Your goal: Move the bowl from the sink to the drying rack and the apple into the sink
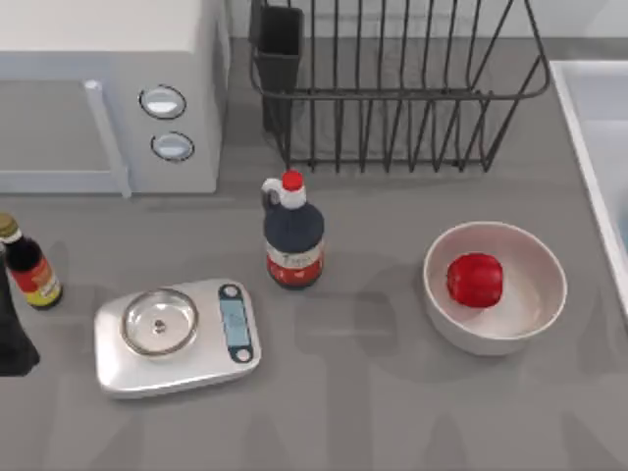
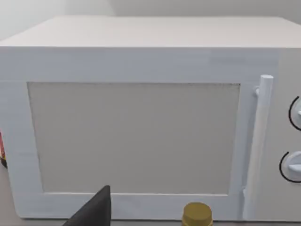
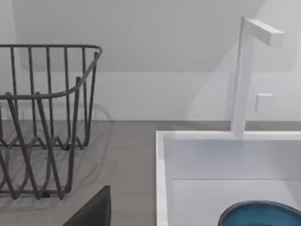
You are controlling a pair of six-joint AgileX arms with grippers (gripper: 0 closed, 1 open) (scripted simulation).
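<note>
Right, top view first: apple sits inside a white bowl on the worktop, toward the right side, near the sink whose pale rim runs along the right edge. Drying rack stands at the back, utensil cup at its left corner, nothing in it yet. Also about: microwave back left, dark bottle w/ red cap mid-worktop, kitchen scale front left, small sauce bottle at far left. Left arm shows as a dark shape at the left edge, parked by the look of it.

Left wrist view: faces the microwave door; a dark bit of the left gripper at the frame edge, jaws' state can't tell. Gold bottle cap pokes up below.

Right wrist view: teal bowl lies in the sink basin, faucet behind, rack beside the sink. Dark bit of right gripper; jaws, can't tell.

Handling, my guess: bowl is rigid, glazed-looking, prob. slippery, so pinch the rim wall, one finger inside, one out. Apple is small, round, glossy, likely rolls, so take it from above across its widest part, w/ the white bowl's wall leaving little side room.
</note>
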